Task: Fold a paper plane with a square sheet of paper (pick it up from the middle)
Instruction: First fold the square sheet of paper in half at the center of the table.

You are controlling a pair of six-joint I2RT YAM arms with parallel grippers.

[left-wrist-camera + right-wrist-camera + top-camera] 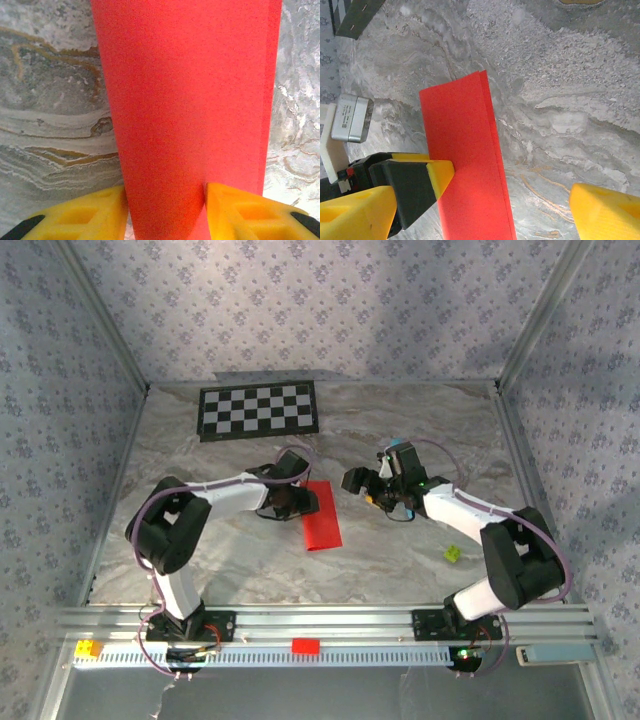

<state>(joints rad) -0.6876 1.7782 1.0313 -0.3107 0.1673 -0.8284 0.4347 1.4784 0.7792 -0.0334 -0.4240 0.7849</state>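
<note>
- Smack in the middle of the desk (pixel 420 430) lay the square sheet of paper (pixel 322 520). It looked doubled over into a long red strip, with two layers peeking apart at the far corner in the right wrist view.
- The left fingers (pixel 85 215) sat low over the strip with a gap between them. One was at its left edge and the other overlapped the red surface. Honestly couldn't tell if they pinched the paper or just rested on it.
- The right fingers (pixel 605 210) were spread wide with nothing in them, hovering above the desk just to the right of the strip.
- My read was that the centre crease was being worked and no nose folds had been made yet, so it was early days for the plane.
- To do this bit well, I'd press straight down along the folded edge rather than dragging sideways, and keep both layers lined up. The idle right fingers could pin the free end, since thin paper probably skates on a slick top like that.
- The desk had a grey marble pattern with brown veins, smooth and flat.
- A black-and-white checkerboard (pixel 260 410) lay flat at the back, well apart from the paper.
- A small yellow-green piece (pixel 453 554) sat near the right arm, and a red block (pixel 305 645) and a yellow block (pixel 88 648) were on the front rail.
- Floral lilac wallpaper (pixel 300 300) boxed it all in, with metal posts at the corners.
</note>
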